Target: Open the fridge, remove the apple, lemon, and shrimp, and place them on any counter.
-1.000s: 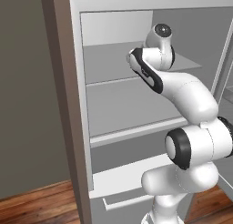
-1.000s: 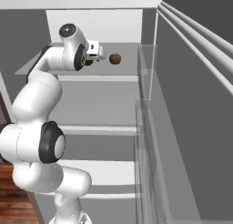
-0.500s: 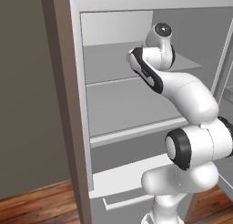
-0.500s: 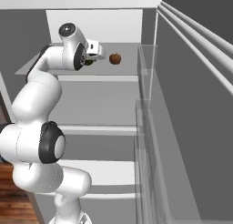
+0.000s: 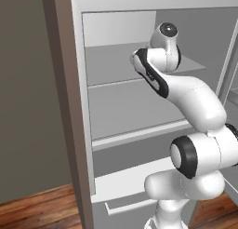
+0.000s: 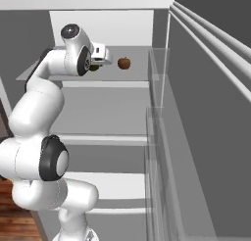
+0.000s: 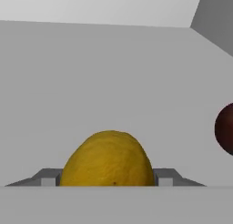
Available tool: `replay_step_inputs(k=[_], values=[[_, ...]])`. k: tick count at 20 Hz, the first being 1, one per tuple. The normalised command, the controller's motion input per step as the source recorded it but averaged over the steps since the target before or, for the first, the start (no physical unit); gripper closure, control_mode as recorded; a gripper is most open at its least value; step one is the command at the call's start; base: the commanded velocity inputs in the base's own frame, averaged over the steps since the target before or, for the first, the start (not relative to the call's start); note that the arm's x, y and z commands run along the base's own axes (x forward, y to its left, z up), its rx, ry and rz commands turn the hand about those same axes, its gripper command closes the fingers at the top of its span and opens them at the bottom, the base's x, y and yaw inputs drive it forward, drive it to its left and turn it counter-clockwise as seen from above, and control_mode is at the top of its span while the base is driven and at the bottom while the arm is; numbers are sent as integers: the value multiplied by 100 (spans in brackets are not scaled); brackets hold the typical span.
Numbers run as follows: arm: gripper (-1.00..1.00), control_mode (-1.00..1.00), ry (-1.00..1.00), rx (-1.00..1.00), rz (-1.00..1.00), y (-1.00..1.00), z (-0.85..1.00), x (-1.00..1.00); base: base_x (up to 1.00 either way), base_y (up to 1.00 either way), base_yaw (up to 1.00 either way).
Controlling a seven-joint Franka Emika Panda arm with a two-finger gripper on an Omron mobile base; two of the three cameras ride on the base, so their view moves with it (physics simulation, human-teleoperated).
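Inside the open fridge (image 5: 83, 130), on the top shelf (image 6: 132, 76): a yellow lemon (image 7: 108, 159) and a dark red apple (image 6: 124, 63). From the left base view, just white shelves and the arm reaching in, no fruit to see. From the right base view, gripper (image 6: 96, 64) up on that top shelf, apple just to its right, not touching. From the hand view, lemon right between the two fingers (image 7: 164, 177), one grey tip on each side, pressed close against its skin. Holding the lemon, fingers partly closed around it. Apple at the right edge of that view, half cut off, apart from the lemon.
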Motion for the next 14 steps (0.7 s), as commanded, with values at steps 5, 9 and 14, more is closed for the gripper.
replay_step_inputs(k=[5,9,14], values=[[100,-100,-4,3,-7,0,0,-87,0,0,0],[100,-100,0,13,-16,-1,13,-88,0,0,0],[100,-100,0,16,-16,-14,50,-98,0,0,0]])
